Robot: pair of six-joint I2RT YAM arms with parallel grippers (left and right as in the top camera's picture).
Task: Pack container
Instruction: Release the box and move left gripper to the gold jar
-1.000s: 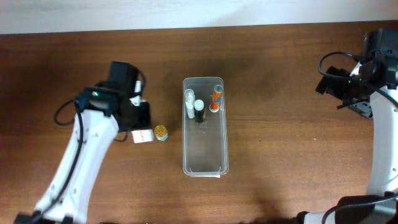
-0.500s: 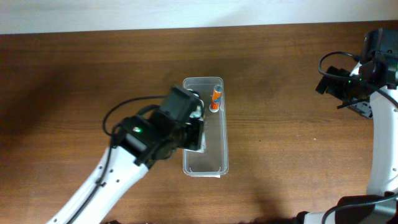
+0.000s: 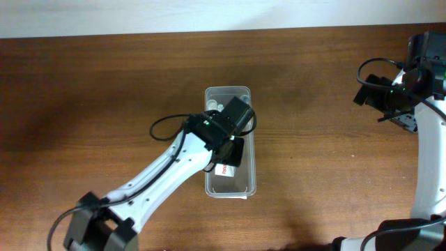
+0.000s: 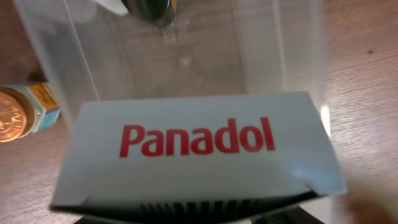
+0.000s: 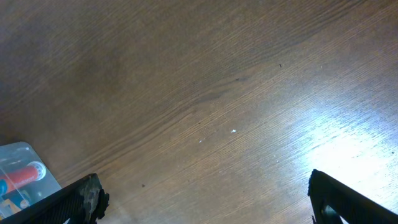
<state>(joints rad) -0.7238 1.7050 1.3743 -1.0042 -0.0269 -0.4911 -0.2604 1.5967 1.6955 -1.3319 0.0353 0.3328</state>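
Observation:
The container (image 3: 251,174) is a long clear plastic bin at the table's middle. My left gripper (image 3: 233,148) is over its middle, shut on a white Panadol box (image 3: 224,169) that is held up over the bin. In the left wrist view the box (image 4: 199,149) fills the frame, with the bin wall (image 4: 298,56) behind it. Small bottles at the bin's far end are mostly hidden by the arm; one white cap (image 3: 212,104) shows. My right gripper (image 3: 369,90) is open and empty at the far right.
A small gold-lidded jar (image 4: 15,115) stands just outside the bin's left wall. A dark bottle (image 4: 152,9) stands in the bin beyond the box. The right wrist view shows bare wood and the bin's corner with an orange item (image 5: 22,174).
My left gripper has carried the Panadol box from the table left of the bin, over its wall to above the bin. The right arm has not moved.

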